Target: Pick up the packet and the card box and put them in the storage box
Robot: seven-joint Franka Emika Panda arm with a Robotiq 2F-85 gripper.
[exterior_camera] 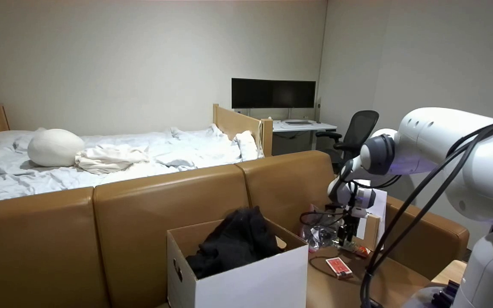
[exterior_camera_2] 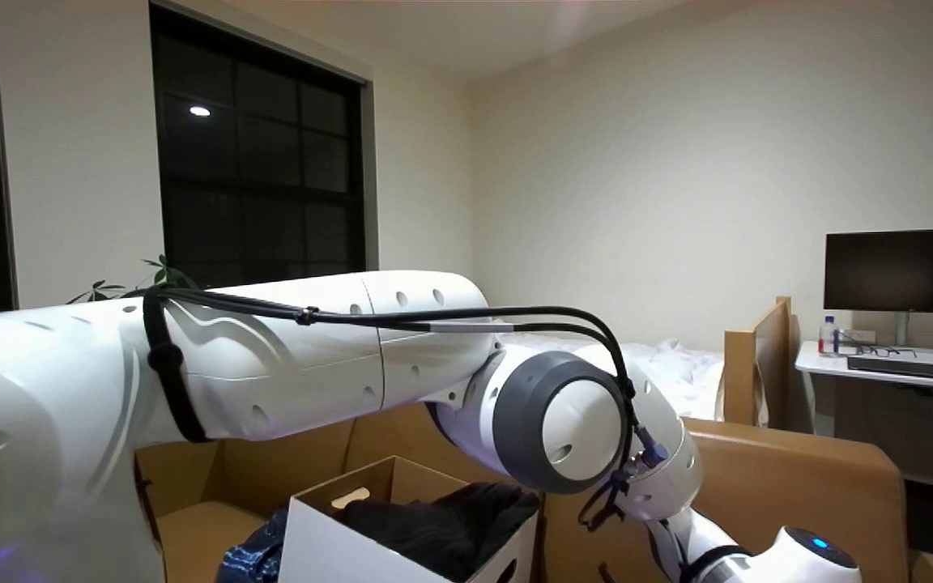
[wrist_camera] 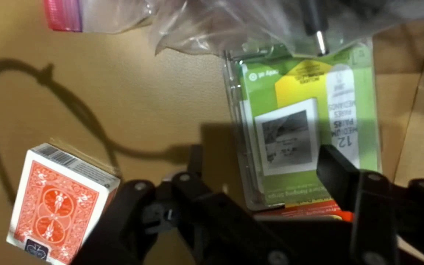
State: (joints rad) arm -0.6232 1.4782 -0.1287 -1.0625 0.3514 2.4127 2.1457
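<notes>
The green packet, with yellow and orange-red parts, lies on the brown sofa seat in the wrist view; its orange end shows in an exterior view. My gripper is open and empty just above it, pointing down. One fingertip is left of the packet; the other overlaps its right half. I cannot tell the exact height. The red card box lies flat to the left, apart from the gripper, also in an exterior view. The white storage box stands open on the sofa, also here.
Black cloth fills much of the storage box. A clear plastic bag partly covers the packet's far end. An upright white box and brown cardboard stand close beside the gripper. The sofa back rises behind.
</notes>
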